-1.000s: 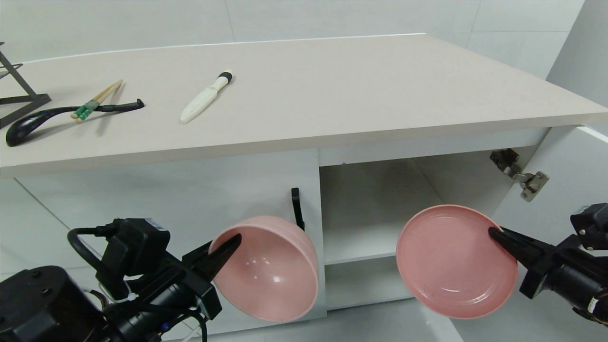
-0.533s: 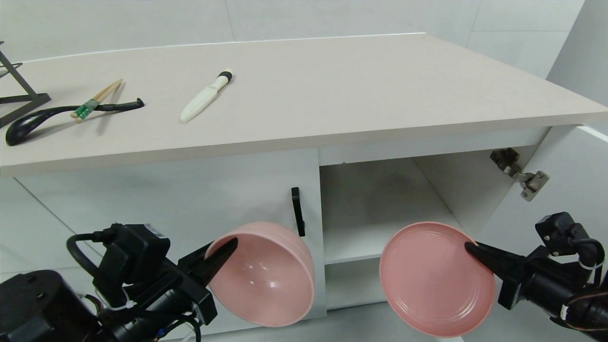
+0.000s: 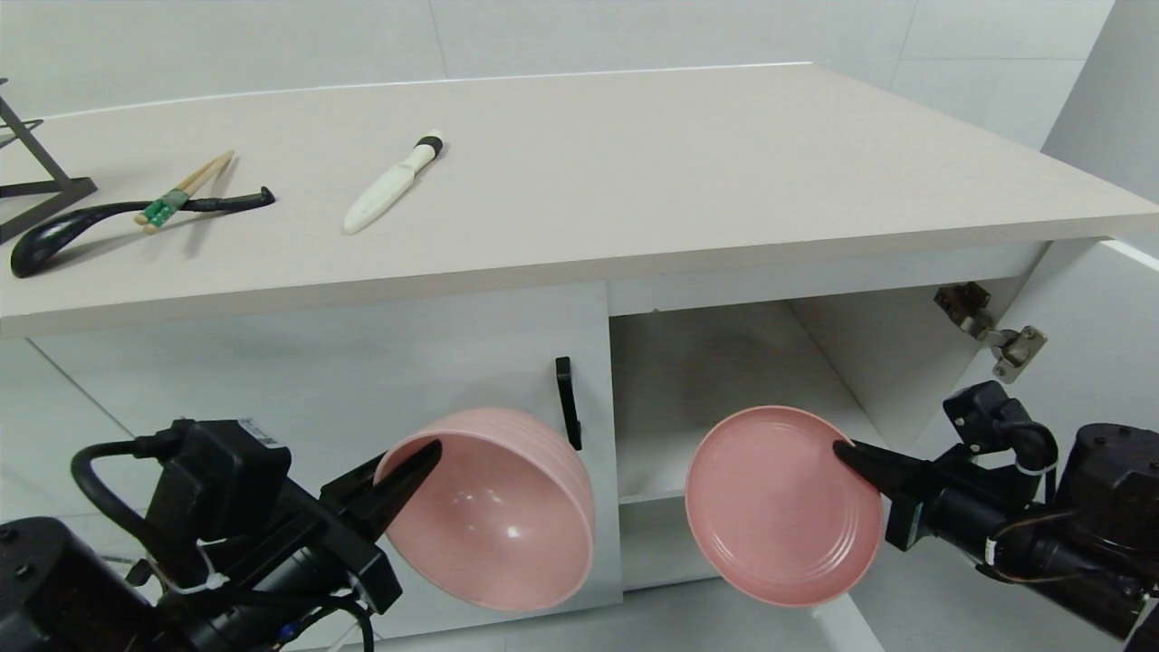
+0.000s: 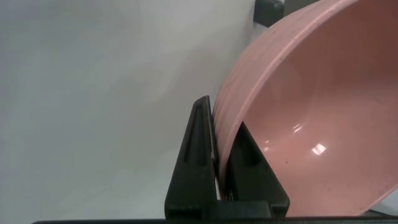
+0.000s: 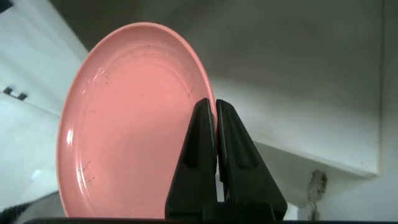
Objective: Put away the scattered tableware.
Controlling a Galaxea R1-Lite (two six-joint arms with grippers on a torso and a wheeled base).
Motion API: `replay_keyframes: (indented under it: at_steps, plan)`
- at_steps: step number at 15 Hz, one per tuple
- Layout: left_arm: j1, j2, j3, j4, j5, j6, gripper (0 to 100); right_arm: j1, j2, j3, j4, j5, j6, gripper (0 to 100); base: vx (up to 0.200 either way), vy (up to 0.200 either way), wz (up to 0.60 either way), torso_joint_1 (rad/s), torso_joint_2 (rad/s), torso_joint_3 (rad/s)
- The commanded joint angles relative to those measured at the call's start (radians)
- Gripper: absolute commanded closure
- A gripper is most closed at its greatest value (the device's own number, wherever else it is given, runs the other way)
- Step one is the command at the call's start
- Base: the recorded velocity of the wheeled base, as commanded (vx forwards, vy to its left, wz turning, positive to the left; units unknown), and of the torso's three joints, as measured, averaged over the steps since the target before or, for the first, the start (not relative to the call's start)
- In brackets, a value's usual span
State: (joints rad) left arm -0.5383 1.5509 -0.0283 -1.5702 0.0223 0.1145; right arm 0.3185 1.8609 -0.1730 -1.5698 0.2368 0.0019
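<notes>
My left gripper [image 3: 426,453] is shut on the rim of a pink bowl [image 3: 493,516], held on its side in front of the closed left cabinet door [image 3: 317,380]. The left wrist view shows the bowl [image 4: 311,124] with its rim pinched in that gripper [image 4: 225,134]. My right gripper [image 3: 847,450] is shut on the rim of a pink plate [image 3: 779,507], held nearly upright in front of the open cabinet compartment [image 3: 715,398]. The plate [image 5: 130,118] and the gripper [image 5: 215,109] appear close up in the right wrist view. On the counter lie a black spoon [image 3: 72,231], chopsticks [image 3: 186,188] and a cream-coloured knife [image 3: 389,186].
The right cabinet door [image 3: 1087,362] stands swung open at the right, with its hinge [image 3: 991,340] exposed. A shelf [image 3: 661,466] divides the open compartment. A black handle [image 3: 566,403] sits on the closed door beside the bowl. A black rack [image 3: 32,181] stands at the counter's far left.
My right arm has carried the plate leftward and slightly down, toward the cabinet opening. The left gripper with the bowl has shifted a little to the left.
</notes>
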Motion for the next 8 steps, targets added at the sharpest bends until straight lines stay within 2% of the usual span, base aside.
replay_keyframes:
  at_steps: [1, 4, 8]
  plan:
    - [0.0, -0.02, -0.004, -0.001, 0.001, 0.001, 100, 0.001, 0.087, -0.046, -0.001, -0.001, 0.003, 100, 0.0, 0.0, 0.0, 0.0, 0.0, 0.0]
    - [0.0, -0.026, -0.002, -0.001, 0.001, -0.001, 100, 0.001, 0.147, -0.089, -0.001, -0.001, 0.007, 100, 0.0, 0.0, 0.0, 0.0, 0.0, 0.0]
    - [0.0, -0.028, 0.004, -0.001, 0.001, 0.001, 100, 0.002, 0.228, -0.218, -0.001, -0.002, 0.049, 100, 0.0, 0.0, 0.0, 0.0, 0.0, 0.0]
